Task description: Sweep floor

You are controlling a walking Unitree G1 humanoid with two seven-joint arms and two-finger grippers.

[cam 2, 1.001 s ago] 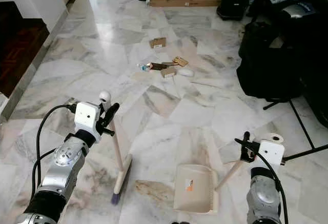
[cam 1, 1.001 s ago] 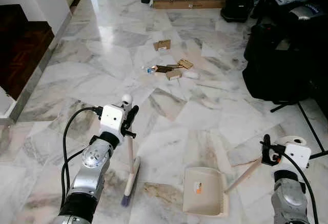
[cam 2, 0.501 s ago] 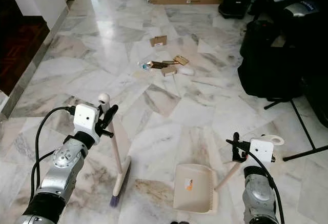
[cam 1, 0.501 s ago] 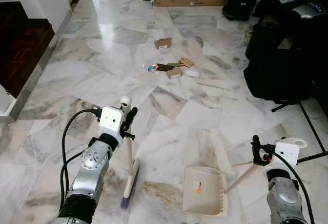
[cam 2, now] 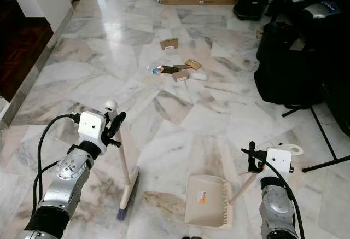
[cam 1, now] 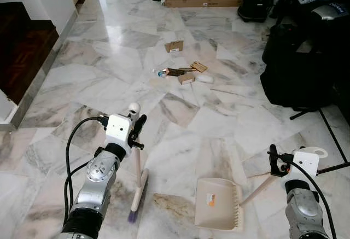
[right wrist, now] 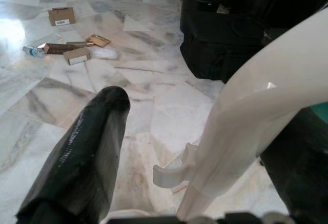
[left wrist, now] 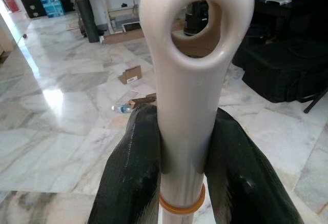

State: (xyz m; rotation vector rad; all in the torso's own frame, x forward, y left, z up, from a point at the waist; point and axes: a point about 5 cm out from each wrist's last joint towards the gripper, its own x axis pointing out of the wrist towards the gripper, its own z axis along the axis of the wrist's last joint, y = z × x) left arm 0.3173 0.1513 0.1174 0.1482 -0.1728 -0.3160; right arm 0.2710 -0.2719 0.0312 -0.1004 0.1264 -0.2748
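Left gripper point(left wrist: 182, 162) clamps the broom point(cam 1: 138, 180) handle between its jaws; right gripper point(cam 1: 280, 163) is open around the dustpan point(cam 1: 219, 203) handle. Litter point(cam 1: 183, 75) lies well ahead of both. Advance first, keeping bristles low.

No text can be read anywhere. The dustpan point(cam 1: 217, 204), lying just beside the right gripper point(cam 1: 275, 161), carries a small orange sticker point(cam 1: 211, 199), too small to make out. A cardboard box point(right wrist: 60, 15), far ahead of that gripper, bears a white label whose print is too blurred.
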